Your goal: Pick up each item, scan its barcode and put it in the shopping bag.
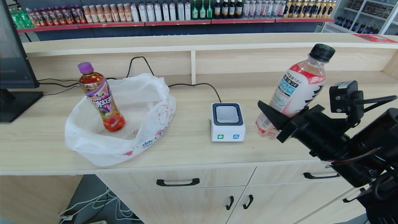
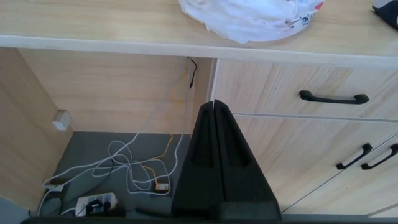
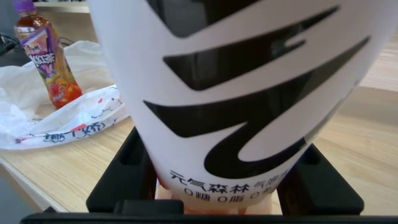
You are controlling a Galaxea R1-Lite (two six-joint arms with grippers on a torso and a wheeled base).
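Gripping the black-capped bottle by its lower body, the right gripper is holding its jaws on either side of the pink-and-white label. The bottle is leaning, its cap tilting up and to the robot's right, and its base is sitting low over the counter, just to the right of the scanner and apart from it. Whether the base is touching the counter cannot be told. In the right wrist view, the same bottle is sitting between the two black fingers.

The scanner is resting near the middle of the counter, window facing up, with its black cable running back toward the rear ledge. To its left, the white shopping bag is lying open, and a purple-capped bottle is standing inside it, leaning slightly.

The left gripper is hanging below the counter edge in front of the cabinet, its jaws pressing together on nothing. A monitor is standing at the counter's far left, and shelves of drinks are lining the back wall.
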